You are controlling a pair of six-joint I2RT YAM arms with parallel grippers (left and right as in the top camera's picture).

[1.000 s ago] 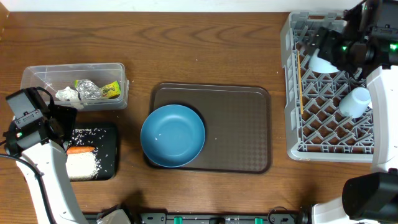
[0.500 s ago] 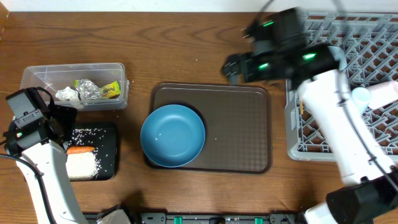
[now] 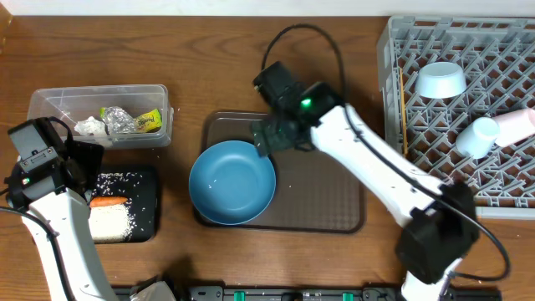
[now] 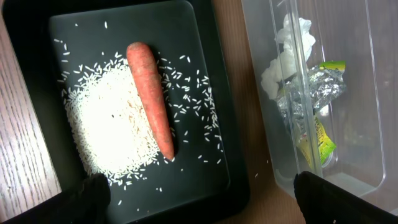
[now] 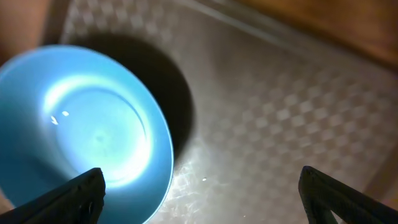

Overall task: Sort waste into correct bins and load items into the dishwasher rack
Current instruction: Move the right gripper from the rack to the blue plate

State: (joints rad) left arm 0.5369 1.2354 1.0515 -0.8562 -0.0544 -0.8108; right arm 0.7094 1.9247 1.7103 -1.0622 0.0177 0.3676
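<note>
Your left arm is covering the near-left part of the black tray (image 3: 147,184) in the overhead view. The grey rack (image 3: 389,50) is running out of frame on the right, cutting off one cup (image 3: 518,124). The right wrist view is coming through blurred, and the print on the yellow-green packet (image 4: 317,134) is proving unreadable. The bench (image 3: 167,50) is showing brown wood grain. Your right tool (image 5: 202,193) is hanging with fingers wide apart, gripping nothing, over the brown serving tray (image 5: 280,112), beside the large blue bowl (image 5: 93,130) sitting on it. Your left tool (image 4: 205,196) is likewise standing apart and empty above the carrot (image 4: 152,99) and rice (image 4: 112,130) lying in the black tray. The packet and the crumpled wrapper (image 4: 301,93) are lying in the clear tub (image 4: 373,74). The small bowl (image 3: 440,80), a second cup (image 3: 477,137) and the chopsticks (image 3: 402,109) are resting in the rack.
</note>
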